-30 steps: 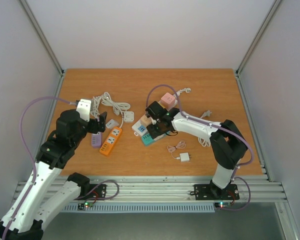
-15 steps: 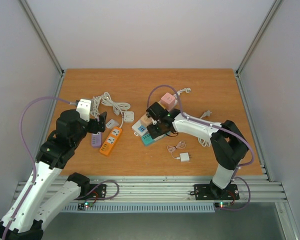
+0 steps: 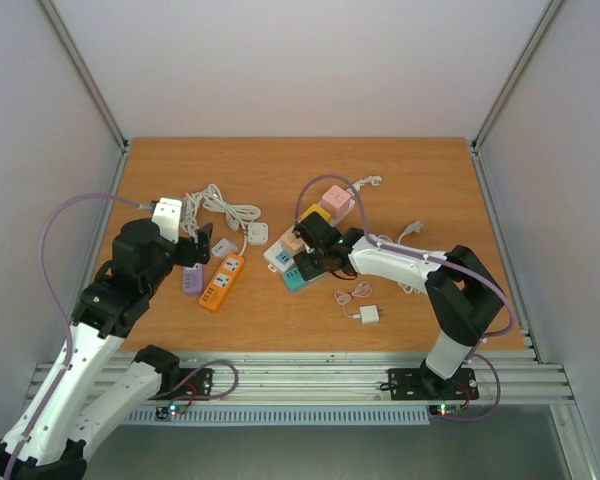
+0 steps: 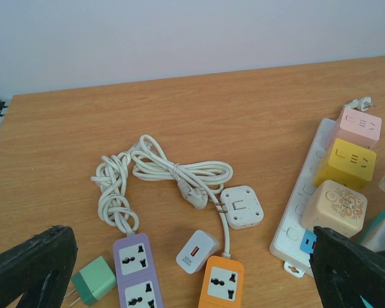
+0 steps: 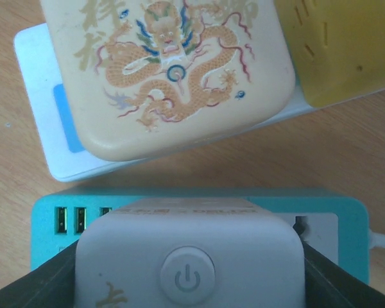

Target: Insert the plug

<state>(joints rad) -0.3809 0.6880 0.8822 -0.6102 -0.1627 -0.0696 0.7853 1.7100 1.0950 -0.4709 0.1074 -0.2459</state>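
The right gripper (image 5: 189, 277) is closed around a grey plug (image 5: 188, 253) with a power button on its face. It holds the plug directly over the middle of the teal power strip (image 5: 346, 218), just near of the white strip (image 5: 42, 138) carrying the cream dragon adapter (image 5: 173, 70) and the yellow cube (image 5: 340, 45). The plug body hides the socket, so whether the prongs have entered cannot be told from the wrist view. To finish well, the arm should keep the plug square to the strip's face and press straight down without rocking, since the strip lies loose and could slide. The left gripper (image 4: 191, 273) hangs spread wide and empty above the orange strip (image 4: 221, 282). Compared with a second ago, the right gripper has stayed in place over the teal strip, and the left arm has not moved.
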